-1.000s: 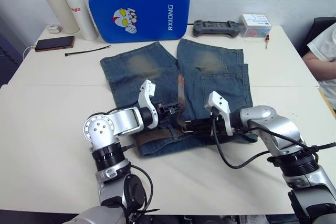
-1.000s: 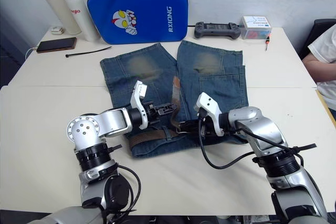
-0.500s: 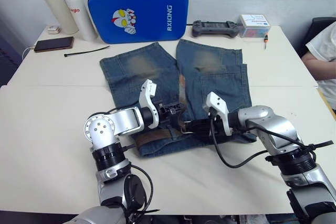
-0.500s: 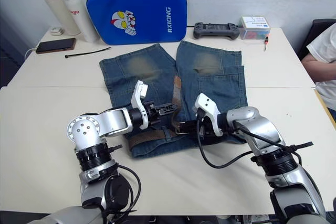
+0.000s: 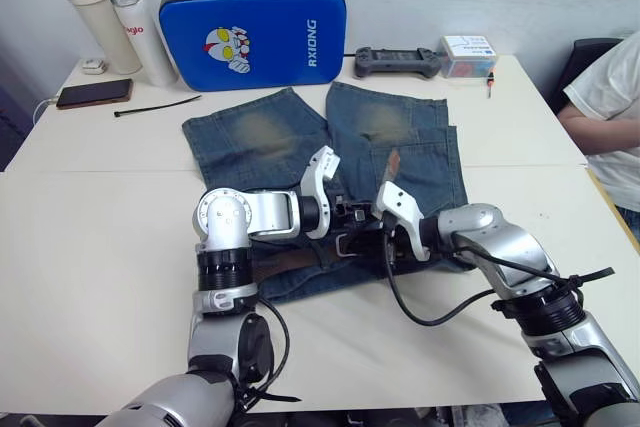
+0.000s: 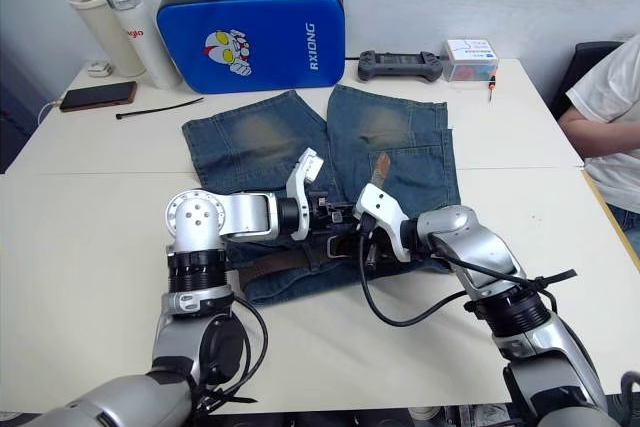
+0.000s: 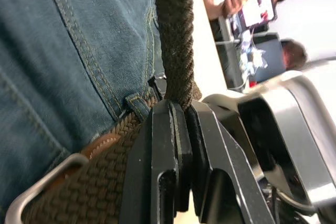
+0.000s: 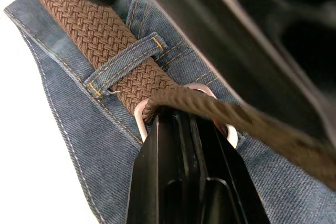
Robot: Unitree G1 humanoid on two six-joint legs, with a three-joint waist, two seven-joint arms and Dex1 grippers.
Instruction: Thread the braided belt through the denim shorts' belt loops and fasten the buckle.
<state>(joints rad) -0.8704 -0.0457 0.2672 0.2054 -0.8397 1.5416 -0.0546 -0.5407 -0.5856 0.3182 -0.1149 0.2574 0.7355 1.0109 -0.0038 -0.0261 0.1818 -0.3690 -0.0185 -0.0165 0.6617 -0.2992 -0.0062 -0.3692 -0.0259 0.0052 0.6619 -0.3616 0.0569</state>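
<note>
The denim shorts [image 5: 260, 132] lie flat on the white table, waistband toward me. The brown braided belt [image 5: 290, 259] runs along the waistband under a belt loop [image 8: 123, 66]. Its free end rises over the right leg to a tan tip [image 5: 390, 162]. My left gripper [image 5: 355, 215] is shut on the dark strap [image 7: 173, 40], just past another belt loop [image 7: 137, 104]. My right gripper [image 5: 366, 243] sits close beside it, shut on the belt where the strap passes through the silver buckle [image 8: 184, 90]. The buckle frame [image 7: 47, 177] lies on the waistband.
At the back of the table stand a blue case [image 5: 258, 27], two bottles [image 5: 140, 17], a phone [image 5: 82, 95], a black cable tie [image 5: 155, 107], a game controller [image 5: 396, 62] and a small box [image 5: 468, 55]. A person [image 5: 605, 117] sits at the right edge.
My left gripper has moved right, close to the right gripper, taking the strap with it. The belt's tan tip now stands over the right leg. The head camera has also shifted.
</note>
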